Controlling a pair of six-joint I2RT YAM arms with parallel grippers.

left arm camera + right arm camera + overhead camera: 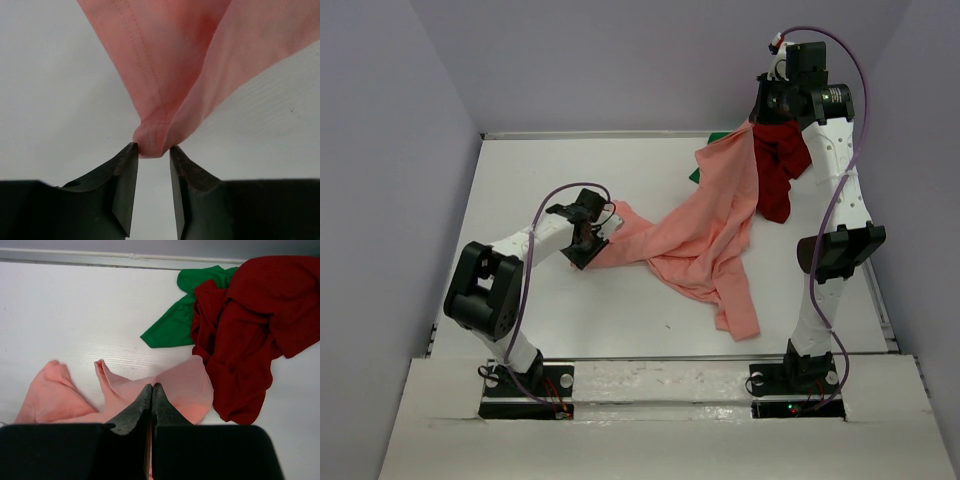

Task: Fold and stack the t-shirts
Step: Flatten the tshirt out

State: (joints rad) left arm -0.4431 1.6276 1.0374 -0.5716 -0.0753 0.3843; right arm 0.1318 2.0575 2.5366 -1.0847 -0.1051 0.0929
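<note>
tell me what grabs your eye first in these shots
The salmon-pink shirt hangs in a long sagging drape across the table: the right tool holds one end high at the far right, while the left tool is closing on a corner low at centre-left. Behind it, by the far edge, the dark red shirt lies crumpled, partly over the bright green shirt.

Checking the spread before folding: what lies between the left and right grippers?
The salmon-pink shirt, strung from the left gripper up to the right gripper; the top view shows it.

White table (620,310), matte surface, evenly lit. Plain lavender-grey walls (620,60) enclose it on three sides; pale rail (600,134) along far edge
</note>
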